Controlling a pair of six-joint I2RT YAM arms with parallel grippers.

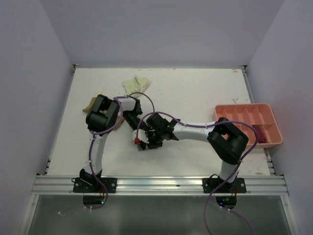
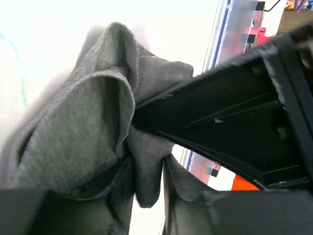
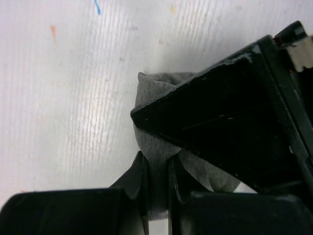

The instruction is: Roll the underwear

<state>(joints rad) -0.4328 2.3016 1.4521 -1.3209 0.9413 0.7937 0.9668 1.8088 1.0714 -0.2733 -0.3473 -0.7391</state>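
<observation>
Links: white tubes, left arm [image 1: 96, 152] and right arm [image 1: 193, 131]
Joints: black housings
Cables [image 1: 205, 203]: purple
Grippers: left gripper [image 2: 149, 196], right gripper [image 3: 157, 196], matte black

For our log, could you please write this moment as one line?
left gripper: gripping grey underwear | right gripper: gripping it too

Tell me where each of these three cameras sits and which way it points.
Top external: above and behind the bases, looking down; table, left arm, right arm, tray show.
Left wrist: on the left arm, looking along its jaws at the grey underwear.
Right wrist: on the right arm, looking down past its jaws at the table.
Shared: both wrist views show the grey underwear.
</observation>
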